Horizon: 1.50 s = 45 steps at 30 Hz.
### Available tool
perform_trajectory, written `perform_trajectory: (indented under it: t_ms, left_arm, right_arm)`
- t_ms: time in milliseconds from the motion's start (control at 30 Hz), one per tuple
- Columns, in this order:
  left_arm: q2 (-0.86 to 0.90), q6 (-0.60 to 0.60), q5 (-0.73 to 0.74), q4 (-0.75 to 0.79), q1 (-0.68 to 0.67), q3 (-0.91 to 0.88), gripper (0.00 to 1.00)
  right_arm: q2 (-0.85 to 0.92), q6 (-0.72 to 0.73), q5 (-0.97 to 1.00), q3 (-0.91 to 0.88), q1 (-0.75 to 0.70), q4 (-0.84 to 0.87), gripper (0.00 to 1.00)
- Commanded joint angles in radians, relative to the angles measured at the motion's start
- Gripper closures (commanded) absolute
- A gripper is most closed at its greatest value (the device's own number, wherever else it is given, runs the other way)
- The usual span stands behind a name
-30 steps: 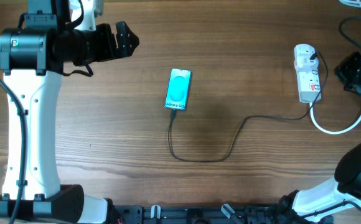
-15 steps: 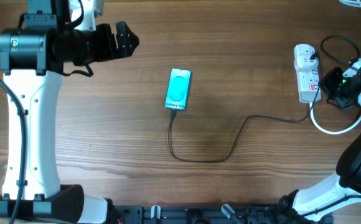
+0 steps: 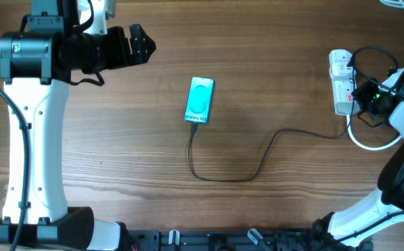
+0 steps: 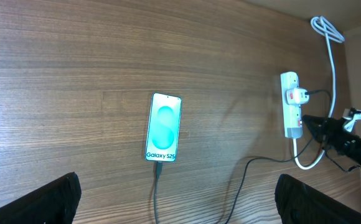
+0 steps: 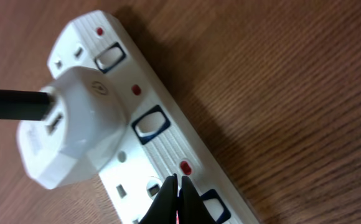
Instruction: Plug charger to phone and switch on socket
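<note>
Sliding in from the right edge of the brown wooden table, the right gripper now rests its pinched-together, empty tips on the long white power strip near the far right corner. I think the step is switching it on. The thin black charger cable already looks plugged into the flat phone with the bright blue screen, mid-table. Next, the tips must push the white switch beside the fat white plug. The left gripper hangs spread wide near the far left corner.
</note>
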Motion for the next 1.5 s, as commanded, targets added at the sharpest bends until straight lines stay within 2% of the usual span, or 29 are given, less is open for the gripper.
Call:
perform_trajectory:
  t_ms: [0,733,967,1067,1267,1467]
  left_arm:
    - [-0.003,0.005,-0.010,0.001,0.000,0.002,0.00]
    - [-0.003,0.005,-0.010,0.001,0.000,0.002,0.00]
    - [-0.003,0.005,-0.010,0.001,0.000,0.002,0.00]
    - [-0.003,0.005,-0.010,0.001,0.000,0.002,0.00]
    - [-0.003,0.005,-0.010,0.001,0.000,0.002,0.00]
    - [-0.003,0.005,-0.010,0.001,0.000,0.002,0.00]
  right_arm:
    - [0.027,0.012,-0.010,-0.007,0.003,0.005,0.96]
    - [0.028,0.059,0.037,-0.007,0.049,0.121,0.96]
    - [0.028,0.063,0.000,-0.003,0.049,0.124,0.96]
    - [0.028,0.062,-0.020,0.058,0.047,0.037,0.96]
    - [0.028,0.032,0.036,0.304,0.047,-0.268,0.96]
    - [0.040,0.068,0.085,0.344,0.042,-0.325,0.96]
